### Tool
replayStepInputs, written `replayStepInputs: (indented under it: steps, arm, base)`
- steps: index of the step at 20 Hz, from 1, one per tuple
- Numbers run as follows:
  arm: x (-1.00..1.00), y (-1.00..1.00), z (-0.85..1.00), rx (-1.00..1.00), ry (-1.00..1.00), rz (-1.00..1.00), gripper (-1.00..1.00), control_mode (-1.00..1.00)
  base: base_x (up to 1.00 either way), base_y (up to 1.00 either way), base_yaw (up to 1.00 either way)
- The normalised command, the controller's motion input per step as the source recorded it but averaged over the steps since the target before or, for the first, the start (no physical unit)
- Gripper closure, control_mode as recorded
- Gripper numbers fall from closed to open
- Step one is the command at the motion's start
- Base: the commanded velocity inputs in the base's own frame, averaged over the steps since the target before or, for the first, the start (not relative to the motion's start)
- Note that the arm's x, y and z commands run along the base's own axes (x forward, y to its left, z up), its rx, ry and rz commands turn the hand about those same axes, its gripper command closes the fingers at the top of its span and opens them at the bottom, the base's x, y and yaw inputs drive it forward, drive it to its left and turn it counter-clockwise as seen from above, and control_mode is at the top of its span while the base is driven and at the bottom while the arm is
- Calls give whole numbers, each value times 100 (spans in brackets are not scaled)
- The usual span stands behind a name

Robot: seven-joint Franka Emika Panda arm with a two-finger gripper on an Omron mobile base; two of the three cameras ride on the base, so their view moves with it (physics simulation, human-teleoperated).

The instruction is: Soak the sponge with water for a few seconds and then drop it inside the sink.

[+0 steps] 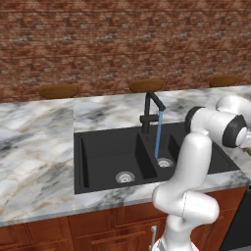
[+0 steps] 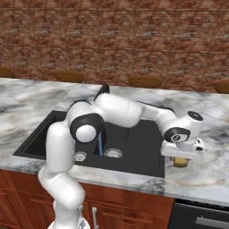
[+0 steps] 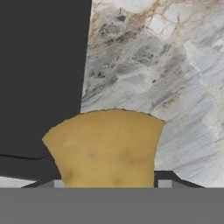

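The yellow sponge (image 3: 105, 146) sits between my gripper's (image 3: 109, 183) fingertips, whose pads press its two sides. It is just above the marble counter, right of the black double-basin sink (image 3: 39, 65). From the right base view, the hand hangs low over the counter with the sponge (image 2: 180, 162) poking out beneath the gripper (image 2: 180, 159), close to the sink's (image 2: 147, 170) right rim. A thin blue water stream (image 1: 158, 135) falls from the black faucet (image 1: 149, 110) into the narrower basin near its drain (image 1: 165, 162). The stream (image 2: 100, 145) is partly hidden behind my arm.
The wide basin's drain (image 1: 125, 177) lies left of the divider. Marble counter (image 1: 34, 142) spreads on both sides of the sink. Brown stools (image 1: 59, 91) stand along the counter's far edge before a brick wall. My arm's elbow (image 2: 87, 127) hangs over the sink.
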Motion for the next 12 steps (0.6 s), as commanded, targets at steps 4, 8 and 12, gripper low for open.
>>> replayStepInputs:
  steps: [4, 8, 12]
  arm:
    - [-29, 67, 21, -6, -3, 10, 100, -100]
    - [-40, 65, 25, -7, -4, 7, 100, -100]
    - [-49, 62, 36, -6, -6, 3, 100, -100]
  base:
    - [0, 0, 0]
    - [0, 0, 0]
    - [0, 0, 0]
